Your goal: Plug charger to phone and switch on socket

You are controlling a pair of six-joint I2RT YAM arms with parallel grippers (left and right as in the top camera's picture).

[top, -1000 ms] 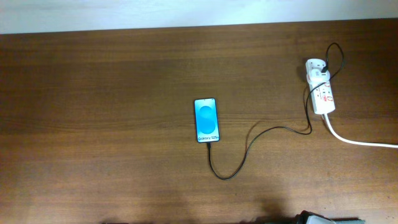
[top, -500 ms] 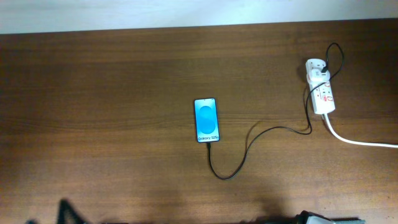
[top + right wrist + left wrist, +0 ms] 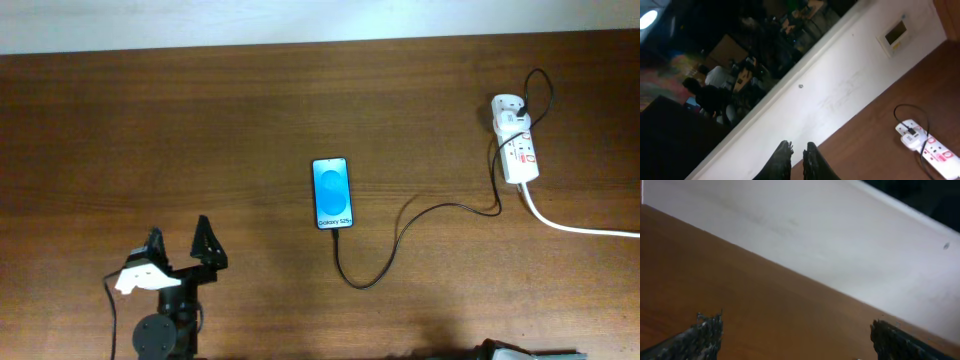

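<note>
Since the earlier frames, the left gripper (image 3: pixel 178 245) has been brought into the lower left of the overhead view, while the phone (image 3: pixel 333 194), the charger (image 3: pixel 400 235) and the socket (image 3: pixel 518 150) are found where they were.

The phone is laid flat at the centre of the table (image 3: pixel 200 120), screen up and lit blue. One end of the charger is seen at the phone's lower edge; whether the tip is fully seated cannot be told. From there the cable is looped downward, then carried right and up to the white adapter at the upper end of the socket, which lies at the upper right of the frame. A thick white cord (image 3: pixel 570 225) is led from the socket's lower end off the right edge.

The left gripper is held wide, with nothing between its fingers, well apart from the phone, below and to the left of it. In the right wrist view the right gripper (image 3: pixel 797 156) is seen with its fingers nearly together and nothing held, the socket lying far off at the lower right.
</note>
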